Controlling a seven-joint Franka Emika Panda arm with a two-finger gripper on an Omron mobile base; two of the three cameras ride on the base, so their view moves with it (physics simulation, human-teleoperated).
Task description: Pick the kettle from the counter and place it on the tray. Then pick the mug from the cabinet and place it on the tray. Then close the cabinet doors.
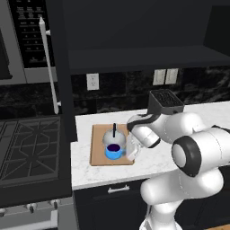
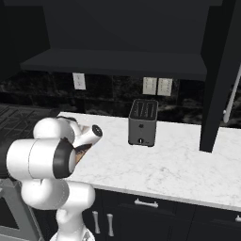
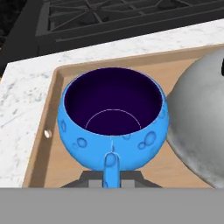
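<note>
While the white arm is reaching low over the desk (image 1: 148,164), two of the task's three parts are looking finished or nearly so. The kettle (image 1: 112,136), a silver-grey dome with a thin black handle, is sitting on the tray (image 1: 98,152), a light-brown wooden board lying on the marbled desk beside the black stovetop (image 1: 27,150). The mug (image 1: 114,151), bright blue with a dark inside, is resting on the same tray, just beside the kettle and possibly touching it.

From the hand view, the mug's small handle is pointing straight toward the tool (image 3: 111,180), whose dark tips are rising on either side of it. Whether the tips are pinching the handle or standing spread apart from it, I cannot tell.

Above the desk, the cabinet doors (image 1: 63,67) are standing open, with the dark inner shelf (image 2: 113,63) showing bare. Closing them appears to be the remaining step. A black toaster (image 2: 143,122) is standing farther along the desk.
</note>
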